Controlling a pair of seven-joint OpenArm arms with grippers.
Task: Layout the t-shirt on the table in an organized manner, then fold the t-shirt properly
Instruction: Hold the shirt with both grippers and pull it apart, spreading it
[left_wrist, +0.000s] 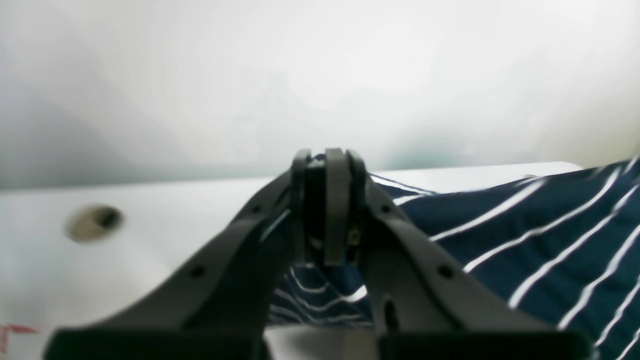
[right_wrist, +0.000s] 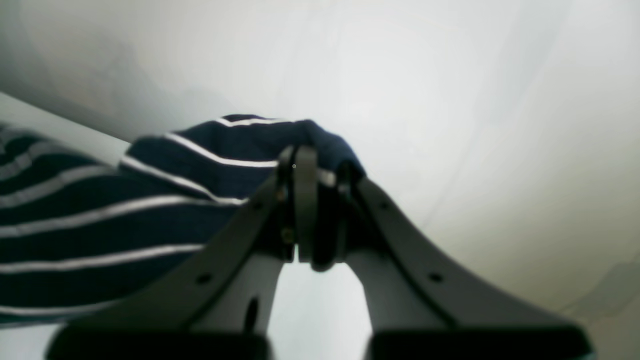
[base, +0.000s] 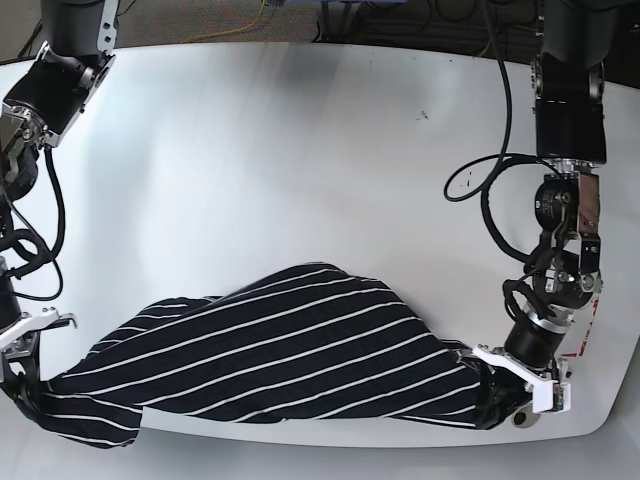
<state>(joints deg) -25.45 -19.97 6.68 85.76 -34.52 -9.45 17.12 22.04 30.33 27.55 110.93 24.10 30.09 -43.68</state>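
Soft matt cloth t-shirt (base: 290, 350), smooth glossy white table (base: 280, 160), matt dark plastic jaws

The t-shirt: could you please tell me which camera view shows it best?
The base view: the whole t-shirt lies stretched between both grippers. The left wrist view shows only striped fabric beside the left gripper; the right wrist view shows a bunched corner pinched in the right gripper.
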